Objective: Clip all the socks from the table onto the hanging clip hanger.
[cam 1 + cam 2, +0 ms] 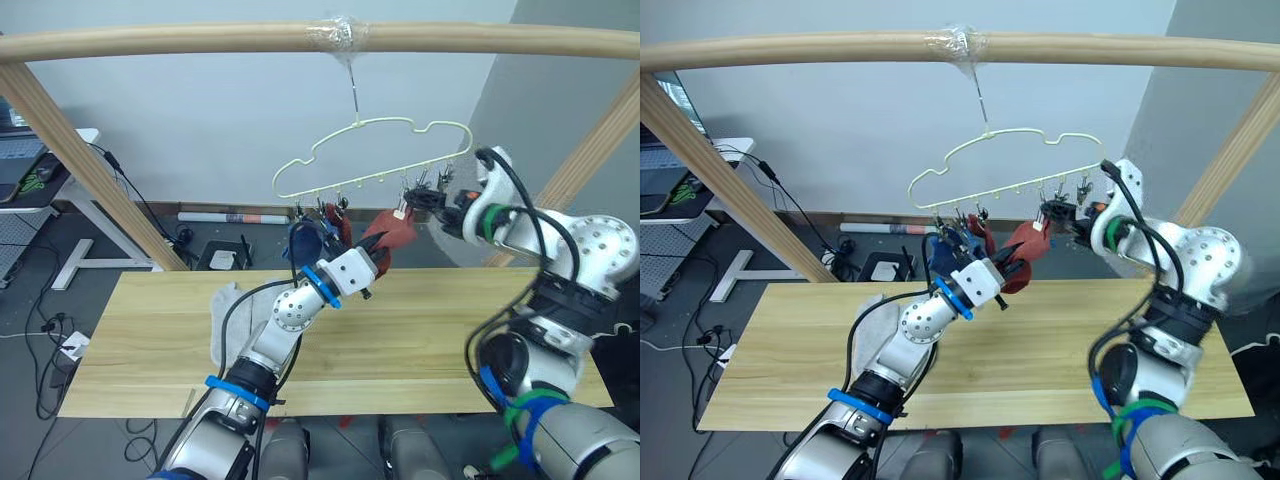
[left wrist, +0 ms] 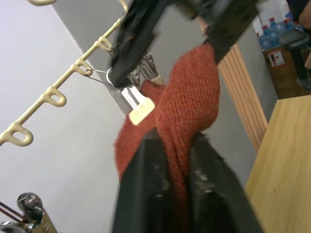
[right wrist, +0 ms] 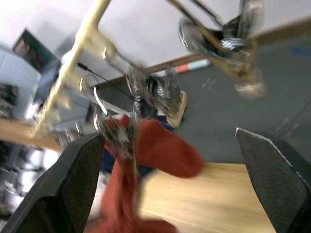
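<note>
I see bare table [image 1: 440, 320] open between the arms; slanted wooden posts [image 1: 75, 150] and the overhead beam [image 1: 180, 40] hem the clip hanger [image 1: 380, 150].

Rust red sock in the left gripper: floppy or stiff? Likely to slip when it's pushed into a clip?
Likely floppy: the rust red sock folds and droops between the left gripper's fingers. The coarse knit probably grips rather than slips. Probably light too; it hangs beside the clip hanger without tilting it much.
</note>
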Controlling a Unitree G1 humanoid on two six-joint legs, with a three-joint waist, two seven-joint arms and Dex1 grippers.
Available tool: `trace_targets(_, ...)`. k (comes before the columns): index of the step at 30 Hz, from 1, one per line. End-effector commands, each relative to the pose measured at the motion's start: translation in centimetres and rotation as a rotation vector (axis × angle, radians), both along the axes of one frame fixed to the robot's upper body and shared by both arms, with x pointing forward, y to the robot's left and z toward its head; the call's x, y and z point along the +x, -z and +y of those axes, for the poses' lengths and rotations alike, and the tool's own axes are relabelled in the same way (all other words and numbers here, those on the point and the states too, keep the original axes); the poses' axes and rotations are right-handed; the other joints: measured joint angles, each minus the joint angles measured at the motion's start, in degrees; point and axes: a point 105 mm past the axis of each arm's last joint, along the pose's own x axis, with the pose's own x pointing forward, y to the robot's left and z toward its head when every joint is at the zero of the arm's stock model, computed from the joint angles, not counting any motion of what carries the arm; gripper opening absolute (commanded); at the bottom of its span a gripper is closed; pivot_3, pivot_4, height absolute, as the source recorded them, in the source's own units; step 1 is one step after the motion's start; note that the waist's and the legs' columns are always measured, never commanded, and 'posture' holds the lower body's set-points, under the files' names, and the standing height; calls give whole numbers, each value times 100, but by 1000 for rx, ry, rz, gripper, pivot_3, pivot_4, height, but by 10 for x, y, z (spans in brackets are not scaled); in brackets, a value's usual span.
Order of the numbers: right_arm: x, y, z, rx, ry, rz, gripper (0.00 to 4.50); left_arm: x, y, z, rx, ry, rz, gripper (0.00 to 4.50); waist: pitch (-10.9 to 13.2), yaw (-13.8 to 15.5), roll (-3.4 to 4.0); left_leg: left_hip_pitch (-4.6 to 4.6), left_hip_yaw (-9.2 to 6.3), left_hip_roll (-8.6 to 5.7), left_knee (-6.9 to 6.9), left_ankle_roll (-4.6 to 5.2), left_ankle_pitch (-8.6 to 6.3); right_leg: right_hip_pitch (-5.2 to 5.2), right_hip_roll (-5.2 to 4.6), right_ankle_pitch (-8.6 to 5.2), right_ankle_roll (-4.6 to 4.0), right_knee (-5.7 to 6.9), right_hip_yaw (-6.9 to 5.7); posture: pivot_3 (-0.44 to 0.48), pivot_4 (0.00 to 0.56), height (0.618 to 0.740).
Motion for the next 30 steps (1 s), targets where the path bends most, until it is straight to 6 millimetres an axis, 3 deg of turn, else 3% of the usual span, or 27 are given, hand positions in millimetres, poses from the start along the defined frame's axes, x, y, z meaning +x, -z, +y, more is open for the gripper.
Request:
trace_targets(1, -20, -15, 5, -24, -77, -126, 4500, 2, -3, -2, -9, 31, 23, 1910, 5, -46, 0, 1, 2, 0, 0, 5, -3, 0, 0, -3, 4, 1, 1, -23, 213, 740)
trace_targets(5, -28, -11, 10, -45, -76, -165, 4500, 4, -2, 1, -9, 33, 37, 2926, 20, -217, 13, 10, 5, 5, -1, 7, -4, -4, 5, -7, 8, 12, 3, -34, 213, 740)
trace_targets(10, -29, -6, 23, -324, 50, -414, 4500, 6, -9, 27, -34, 20, 90, 4340, 27, -315, 11, 11, 6, 6, 0, 7, -4, -4, 7, -8, 10, 11, 4, -30, 217, 740)
trace_targets(11, -30, -5, 28, -357, 45, -453, 4500, 5, -12, 32, -36, 22, 83, 4455, 38, -330, 13, 11, 12, 6, -1, 7, -4, -6, 6, -8, 11, 10, 8, -32, 218, 740)
trace_targets(14, -27, -5, 43, -453, 69, -590, 4134, 0, -25, 59, -53, 20, 115, 4500, 55, -336, 12, 12, 16, 7, -1, 6, -4, -11, 7, -7, 13, 12, 12, -25, 221, 740)
trace_targets(17, -19, -5, 42, -491, 161, -643, 3247, -6, -39, 75, -56, 17, 119, 4500, 67, -313, 5, 11, 11, 10, -5, 6, -4, -16, 9, -8, 11, 15, 8, -13, 222, 740)
trace_targets(19, -16, -6, 46, -502, 188, -675, 3247, -11, -49, 83, -56, 17, 122, 4500, 74, -289, -7, 7, 14, 9, -2, 5, -3, -16, 8, -8, 11, 12, 10, -5, 224, 740)
trace_targets(21, -13, -8, 50, -467, 206, -688, 3247, -15, -58, 89, -63, 8, 129, 4500, 86, -265, -22, 5, 12, 7, -2, 5, -3, -15, 6, -8, 10, 10, 10, 2, 225, 740)
trace_targets(23, -8, -5, 54, -450, 214, -684, 2930, -20, -68, 92, -69, 3, 119, 4500, 103, -265, -33, 5, 11, 8, -4, 5, -4, -15, 6, -9, 9, 11, 9, 22, 221, 740)
trace_targets(27, 2, -5, 55, -458, 240, -693, 1671, -27, -81, 90, -85, 0, 115, 4500, 131, -239, -37, 4, 10, 8, -3, 5, -4, -15, 6, -9, 9, 10, 9, 42, 222, 740)
trace_targets(30, 9, -6, 58, -451, 246, -696, 1671, -30, -89, 94, -94, -25, 69, 4500, 136, -215, -36, 7, 8, 10, -4, 5, -4, -16, 7, -9, 7, 12, 7, 42, 222, 740)
